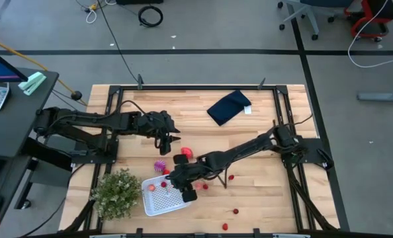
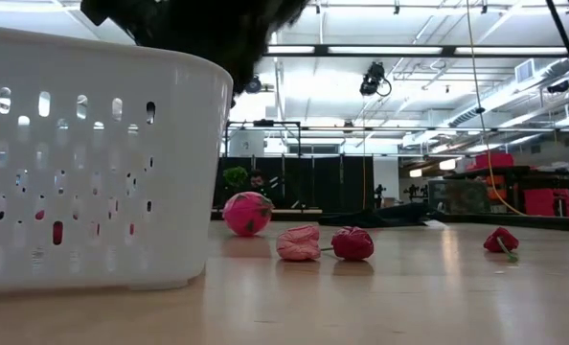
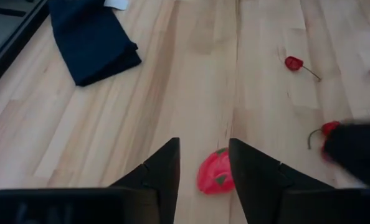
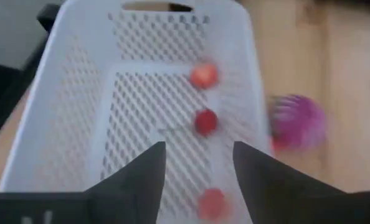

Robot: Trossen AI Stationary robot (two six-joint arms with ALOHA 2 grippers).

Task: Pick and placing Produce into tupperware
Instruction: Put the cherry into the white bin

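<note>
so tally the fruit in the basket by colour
red fruit: 3
magenta fruit: 0 (the 1 spiky piece lies on the table beside the basket)
total in basket: 3
The right gripper hangs open over the basket.

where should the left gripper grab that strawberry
Across the strawberry's broad red body, coming straight down from above. It lies flat on the bare table, well below the open fingers of the left gripper, with nothing crowding its sides.
</note>
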